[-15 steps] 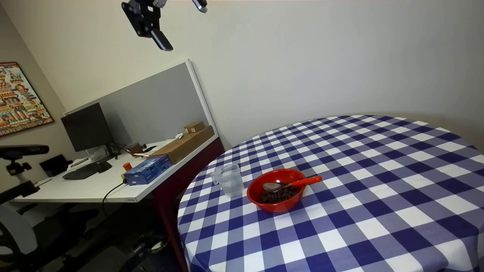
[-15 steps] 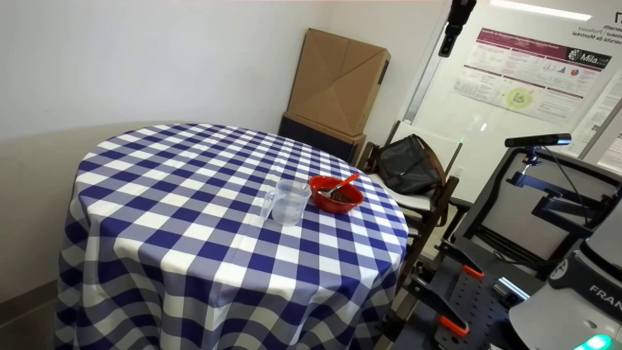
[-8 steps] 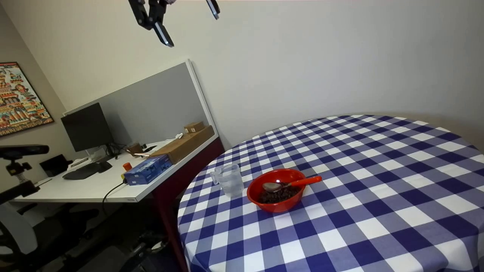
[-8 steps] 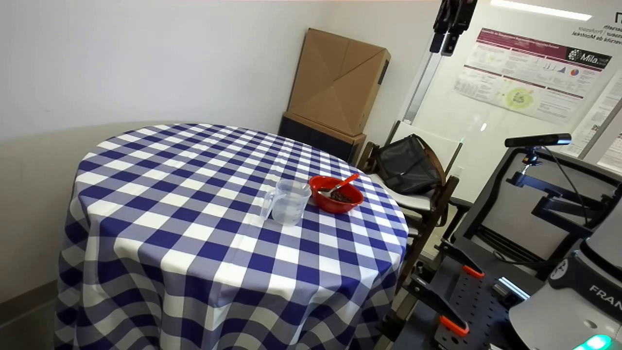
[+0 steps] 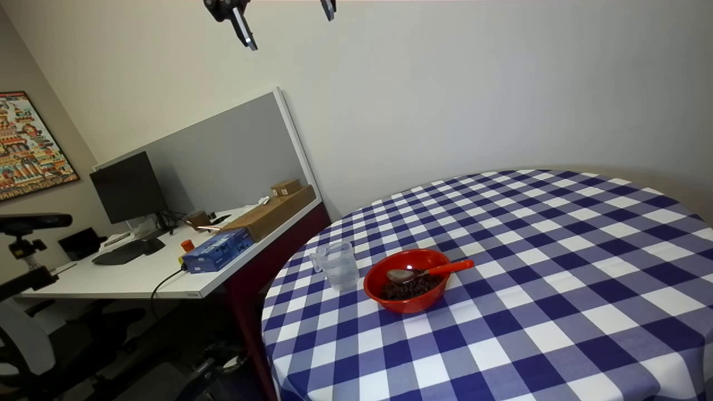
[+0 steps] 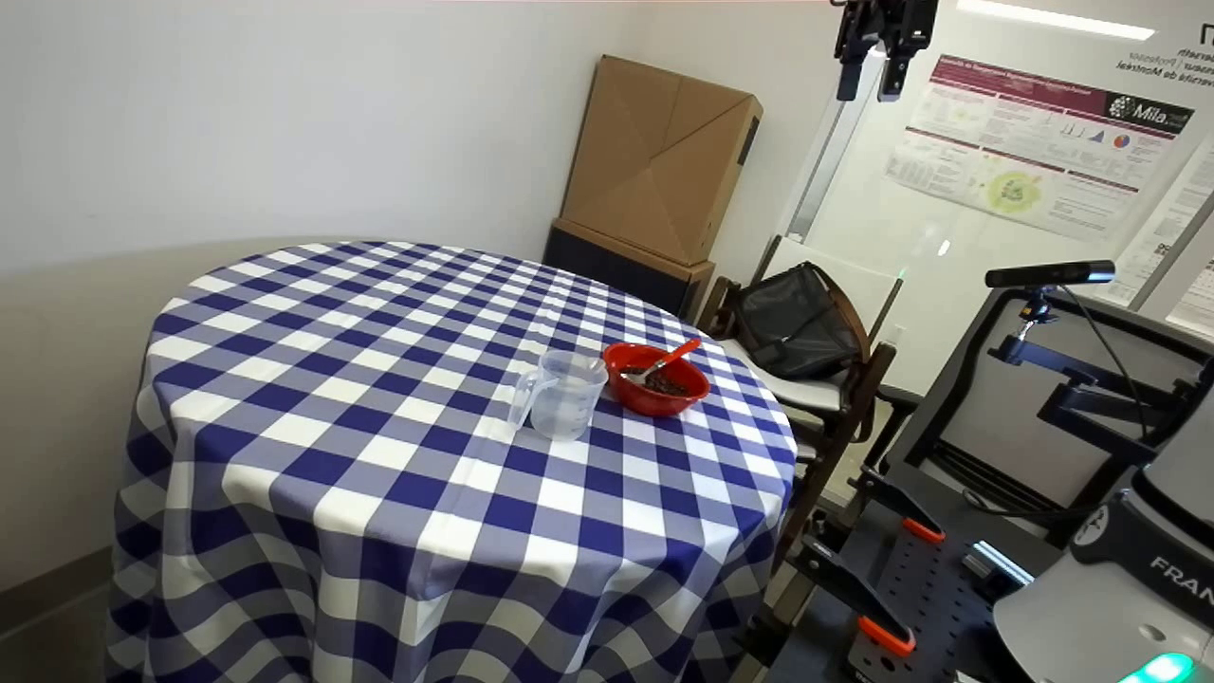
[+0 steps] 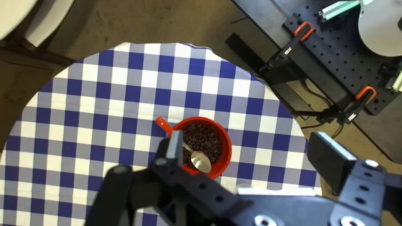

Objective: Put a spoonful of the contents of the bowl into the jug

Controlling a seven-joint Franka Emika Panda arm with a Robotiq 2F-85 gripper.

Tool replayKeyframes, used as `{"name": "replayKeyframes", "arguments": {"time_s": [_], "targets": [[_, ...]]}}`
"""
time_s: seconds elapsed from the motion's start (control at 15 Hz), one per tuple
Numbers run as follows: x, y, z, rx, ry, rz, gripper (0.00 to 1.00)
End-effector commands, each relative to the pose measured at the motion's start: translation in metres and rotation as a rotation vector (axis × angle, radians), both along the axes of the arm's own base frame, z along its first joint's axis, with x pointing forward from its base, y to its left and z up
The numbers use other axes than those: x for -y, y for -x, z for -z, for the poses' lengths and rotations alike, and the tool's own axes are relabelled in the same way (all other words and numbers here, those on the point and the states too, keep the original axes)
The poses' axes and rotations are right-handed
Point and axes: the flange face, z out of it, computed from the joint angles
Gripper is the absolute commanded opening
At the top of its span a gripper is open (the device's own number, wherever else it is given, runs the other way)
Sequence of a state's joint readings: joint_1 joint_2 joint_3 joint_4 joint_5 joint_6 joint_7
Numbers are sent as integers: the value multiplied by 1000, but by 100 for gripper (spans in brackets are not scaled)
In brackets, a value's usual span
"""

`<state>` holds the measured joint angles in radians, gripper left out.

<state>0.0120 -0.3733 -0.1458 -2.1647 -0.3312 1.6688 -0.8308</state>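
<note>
In an exterior view: fingers (image 5: 243, 30) spread, nothing between them, well above bowl (image 5: 409, 305); spoon (image 5: 450, 268) leans in it, ungrasped.
In an exterior view: jug (image 6: 561, 413), far below fingers and just beside bowl, shows no beans.
Wrist view: beans (image 7: 204, 138) below fingers, bowl partly behind one. Judgement: nothing delivered; grasp, scoop, carry, tip all remain.

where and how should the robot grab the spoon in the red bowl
Probably best: take the spoon by its red-orange handle, at the free end jutting past the rim of the red bowl, from above, closing across its length. That narrow, straight end lies outside the bowl, while the metal scoop sits inside among dark beans.
</note>
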Motion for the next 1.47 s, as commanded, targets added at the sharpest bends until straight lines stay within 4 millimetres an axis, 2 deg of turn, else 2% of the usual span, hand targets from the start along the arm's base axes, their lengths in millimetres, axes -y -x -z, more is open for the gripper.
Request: {"name": "replayKeyframes", "arguments": {"time_s": [0.0,0.07,0.33,0.8,1.07,1.4], "targets": [[3,-18,-8,-55,2,-7,100],[1,-7,-3,-16,4,-12,100],[2,-15,-2,-34,8,-7,100],[3,-16,-2,-34,8,-6,100],[8,-37,1,-24,63,-87,100],[14,-75,11,-4,91,-195,100]]}}
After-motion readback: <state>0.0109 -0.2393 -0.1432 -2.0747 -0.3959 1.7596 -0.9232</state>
